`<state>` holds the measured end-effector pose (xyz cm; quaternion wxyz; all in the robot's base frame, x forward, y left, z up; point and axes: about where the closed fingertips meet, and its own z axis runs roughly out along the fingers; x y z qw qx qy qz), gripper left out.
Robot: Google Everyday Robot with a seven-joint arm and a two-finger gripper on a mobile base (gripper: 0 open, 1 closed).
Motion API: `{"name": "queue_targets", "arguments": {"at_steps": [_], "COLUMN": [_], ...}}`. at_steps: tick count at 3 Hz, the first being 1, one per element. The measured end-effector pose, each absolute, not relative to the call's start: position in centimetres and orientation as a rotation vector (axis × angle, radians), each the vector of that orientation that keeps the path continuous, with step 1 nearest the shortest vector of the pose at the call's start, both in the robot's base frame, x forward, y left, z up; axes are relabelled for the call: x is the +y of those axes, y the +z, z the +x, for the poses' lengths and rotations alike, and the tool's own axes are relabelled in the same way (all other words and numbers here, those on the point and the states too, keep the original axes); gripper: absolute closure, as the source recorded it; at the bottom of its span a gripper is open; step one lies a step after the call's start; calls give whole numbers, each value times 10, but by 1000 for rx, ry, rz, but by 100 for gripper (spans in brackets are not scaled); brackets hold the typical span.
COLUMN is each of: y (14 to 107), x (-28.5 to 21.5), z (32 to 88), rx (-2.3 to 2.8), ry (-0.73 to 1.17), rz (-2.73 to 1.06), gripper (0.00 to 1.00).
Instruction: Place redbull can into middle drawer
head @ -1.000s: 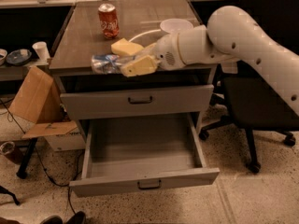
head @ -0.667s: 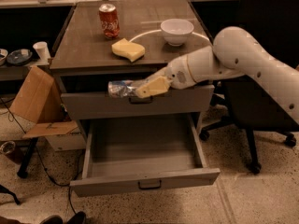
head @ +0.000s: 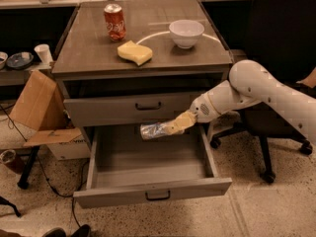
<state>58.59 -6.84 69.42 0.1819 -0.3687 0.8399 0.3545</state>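
The redbull can (head: 152,130), slim and silver with blue patches, lies on its side in my gripper (head: 174,126). The gripper is shut on its right end and holds it over the back of the open middle drawer (head: 148,197), just below the closed upper drawer front (head: 128,107). My white arm (head: 256,90) reaches in from the right. The drawer's grey floor is bare below the can.
On the cabinet top stand a red soda can (head: 114,21), a yellow sponge (head: 134,52) and a white bowl (head: 186,33). A black office chair (head: 286,38) stands at the right. A cardboard box (head: 39,112) sits at the left on the floor.
My gripper has carried the redbull can down from the cabinet top edge, past the upper drawer front, to just above the open middle drawer.
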Motion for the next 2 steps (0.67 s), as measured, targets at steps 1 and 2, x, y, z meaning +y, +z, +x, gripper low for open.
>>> {"name": "queue_targets", "arguments": {"at_steps": [1, 2], "y": [663, 613], "x": [-72, -61], "z": [584, 594], "rx": [2501, 2703], "ry": [992, 904], "rz": [-1005, -975], "gripper": [100, 100]}}
